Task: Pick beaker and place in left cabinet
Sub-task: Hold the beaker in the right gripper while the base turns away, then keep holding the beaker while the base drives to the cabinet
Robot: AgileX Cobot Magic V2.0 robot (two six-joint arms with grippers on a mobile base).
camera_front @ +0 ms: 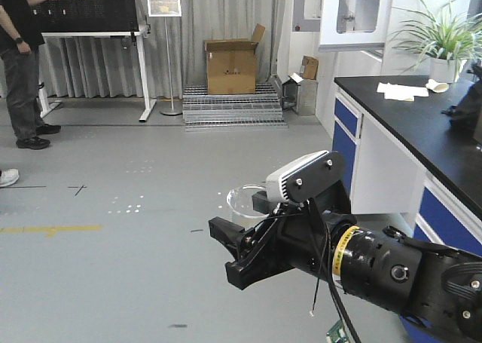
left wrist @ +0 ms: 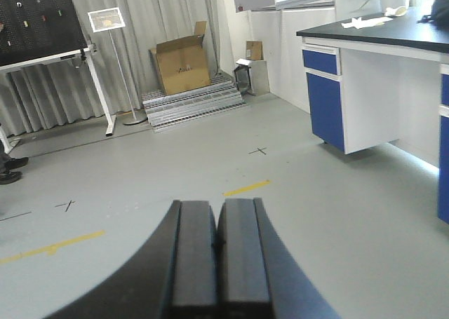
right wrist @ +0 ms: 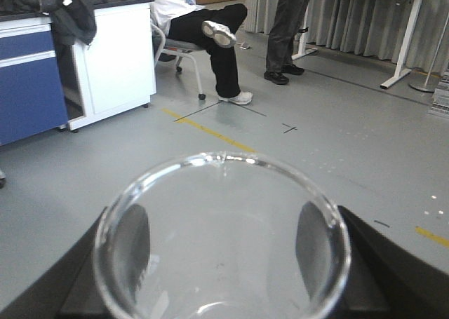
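The clear glass beaker (right wrist: 222, 235) fills the lower half of the right wrist view, its flared rim facing the camera. My right gripper (right wrist: 221, 245) is shut on it, with a dark finger (right wrist: 133, 245) pressed on each side of the glass. In the front view the beaker (camera_front: 242, 200) shows at the tip of my right gripper (camera_front: 230, 246), held in the air over the grey floor. My left gripper (left wrist: 217, 208) is shut and empty, its pads together above the floor. The left cabinet is on the wall at the upper right of the front view.
A black counter (camera_front: 422, 128) with blue drawers stands at the right, with a plant (camera_front: 440, 34) on it. A cardboard box (camera_front: 231, 65) sits on metal steps (camera_front: 233, 105) ahead. A person (camera_front: 19, 64) stands far left by a white desk (camera_front: 98, 38). Another person (right wrist: 203, 21) sits beside a white cabinet.
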